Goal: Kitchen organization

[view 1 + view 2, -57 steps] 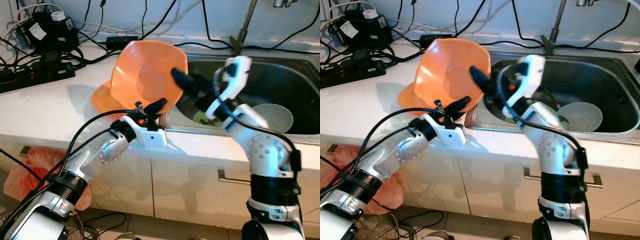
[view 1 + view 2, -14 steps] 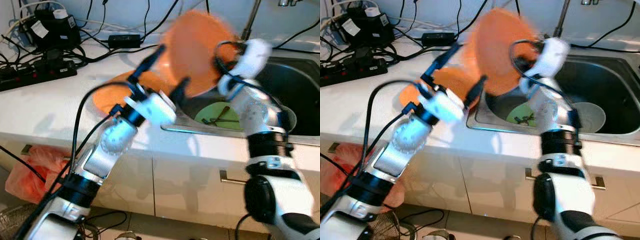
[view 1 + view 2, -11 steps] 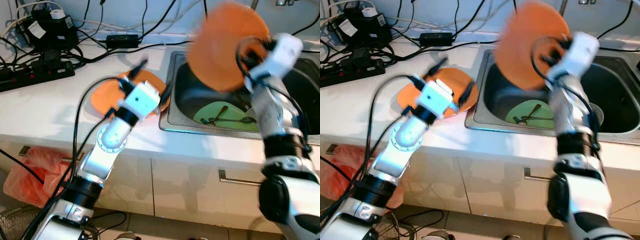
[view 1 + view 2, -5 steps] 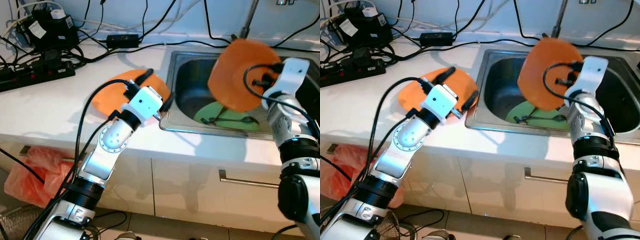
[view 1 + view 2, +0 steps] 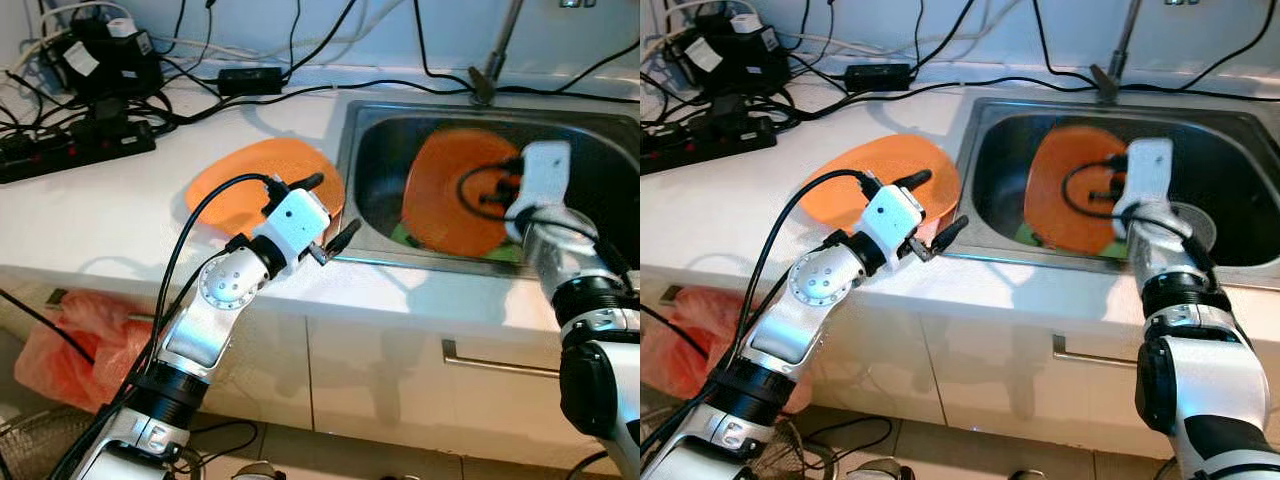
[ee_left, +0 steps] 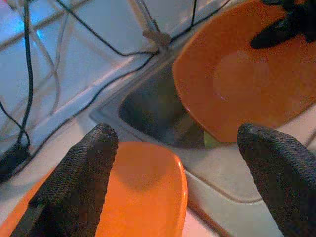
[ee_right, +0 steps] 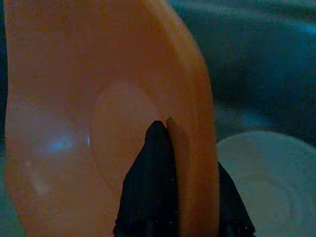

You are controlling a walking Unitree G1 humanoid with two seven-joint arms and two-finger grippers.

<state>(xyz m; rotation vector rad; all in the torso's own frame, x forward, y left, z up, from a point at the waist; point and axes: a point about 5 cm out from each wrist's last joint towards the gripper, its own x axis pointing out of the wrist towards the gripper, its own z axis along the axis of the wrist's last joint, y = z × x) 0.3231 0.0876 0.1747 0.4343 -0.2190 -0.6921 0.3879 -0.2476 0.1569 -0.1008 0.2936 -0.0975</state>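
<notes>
The step in hand looks like setting a dish down into the stainless-steel sink [image 5: 600, 135]. The right gripper [image 7: 170, 163] has its fingers clamped on the rim of the deep orange plastic bowl [image 5: 450, 205], which stands tilted on edge low in the basin, in the right half of the left eye view. To my judgement the next move is to lower the bowl until it rests on the dishes beneath, then part the fingers and lift clear without dragging it.

The left gripper [image 6: 182, 163] hangs with fingers spread wide and empty over the front edge of the white worktop [image 5: 90, 215], just beside the flat orange plastic plate [image 5: 240, 185] lying left of centre.

Counted: two orange dishes, one white bowl [image 5: 1195, 225] and one green plate [image 5: 400, 235] mostly hidden in the sink, one faucet [image 5: 495, 55], and one black power strip [image 5: 60, 150] at upper left.
</notes>
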